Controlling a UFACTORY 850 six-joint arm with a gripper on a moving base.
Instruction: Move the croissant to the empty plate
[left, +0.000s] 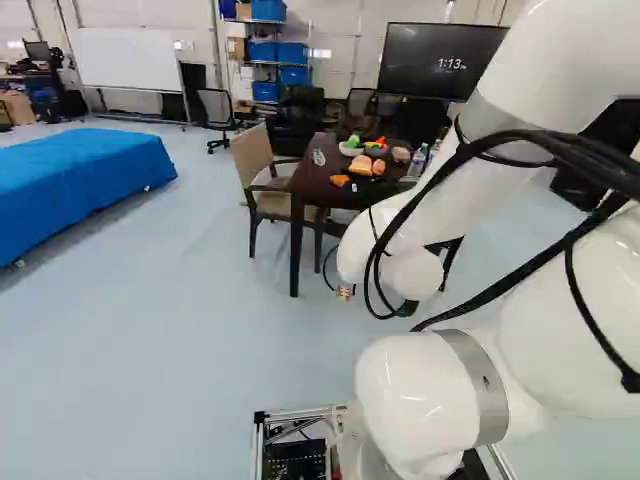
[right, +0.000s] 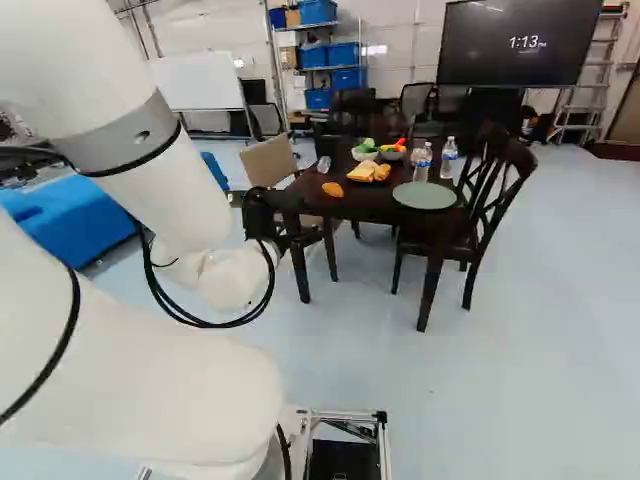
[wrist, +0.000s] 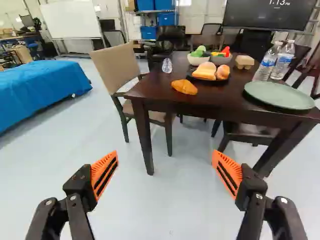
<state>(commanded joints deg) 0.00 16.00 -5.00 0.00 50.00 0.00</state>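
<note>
My gripper shows dark beyond the arm in the right base view, short of the table. In the wrist view the gripper stands open, its orange pads wide apart with only floor seen between them. The croissant lies on the bare tabletop near the table's near edge, ahead of the gripper and past its fingertips; the right base view shows the same croissant. The empty green plate rests flat at the table's near right corner. That plate is hidden behind the arm in the left base view.
On the dark table are a black plate of bread, two bowls, water bottles beside the green plate, a clear cup and an egg carton. Chairs surround the table. A blue-covered platform stands leftward.
</note>
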